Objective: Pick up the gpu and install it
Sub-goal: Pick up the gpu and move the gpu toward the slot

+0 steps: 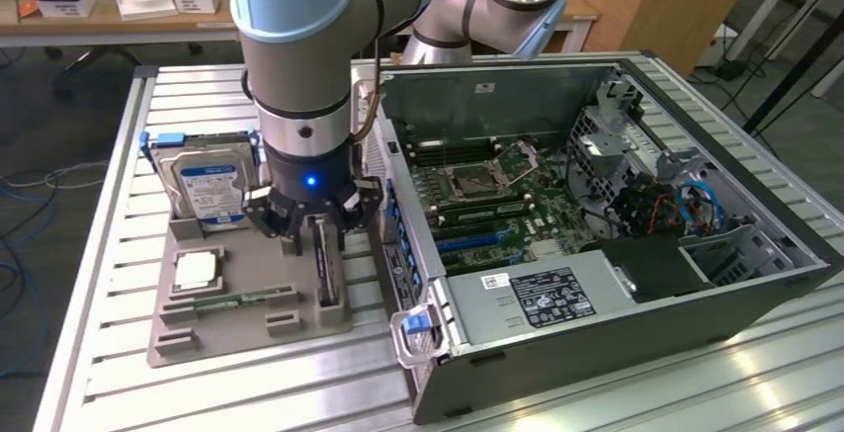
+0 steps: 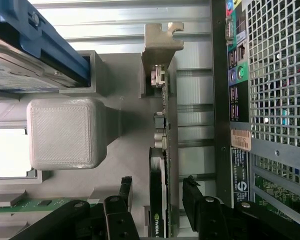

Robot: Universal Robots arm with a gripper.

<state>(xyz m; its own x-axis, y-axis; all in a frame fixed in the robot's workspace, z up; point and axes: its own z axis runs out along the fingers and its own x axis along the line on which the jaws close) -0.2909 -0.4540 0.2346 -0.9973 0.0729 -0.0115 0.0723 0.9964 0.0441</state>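
Green board and black cooler stand on edge: the gpu (image 2: pixel 160 170) sits upright in a slot of the grey holder (image 1: pixel 198 338), just beside the open computer case (image 1: pixel 594 343). I see my gripper (image 2: pixel 157 192) straddling it, fingers (image 2: pixel 190 197) spread, one on either side, with a gap showing on the cooler side. The hard drive (image 1: pixel 211 190) stands at the holder's far end.

Blue-and-white-labelled hard drive (image 1: pixel 209 190) stands upright in a grey plastic holder tray (image 1: pixel 237 331); square silver processor chip (image 1: pixel 196 270) lies flat there; open black computer case (image 1: pixel 633 343) alongside.
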